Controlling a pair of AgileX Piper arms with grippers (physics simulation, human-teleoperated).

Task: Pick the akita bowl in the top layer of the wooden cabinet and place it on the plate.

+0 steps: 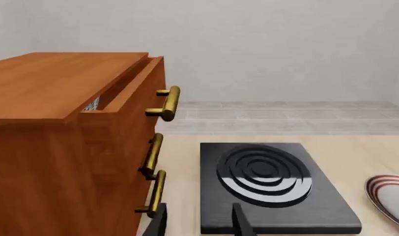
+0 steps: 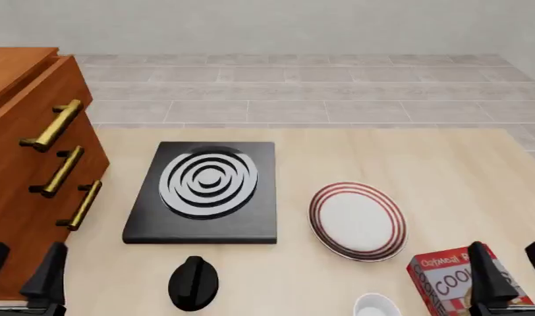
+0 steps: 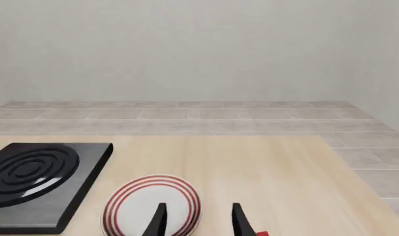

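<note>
The wooden cabinet (image 1: 48,157) stands at the table's left end (image 2: 17,171). Its top layer (image 1: 137,105) is pulled out a little, brass handle (image 2: 52,125) forward. Through the gap shows a small black-and-white patch of the akita bowl (image 1: 91,104); the rest is hidden. The red-ringed white plate (image 2: 357,220) lies right of centre and also shows in the right wrist view (image 3: 152,206). My left gripper (image 2: 22,273) is open and empty at the near left, below the cabinet's drawers (image 1: 199,223). My right gripper (image 2: 514,270) is open and empty at the near right (image 3: 198,223).
A black square stove (image 2: 206,191) with white spiral rings lies between cabinet and plate. A black knob-like object (image 2: 194,283) sits in front of it. A red cookie box (image 2: 456,280) and a plain white bowl (image 2: 375,306) are near the right gripper.
</note>
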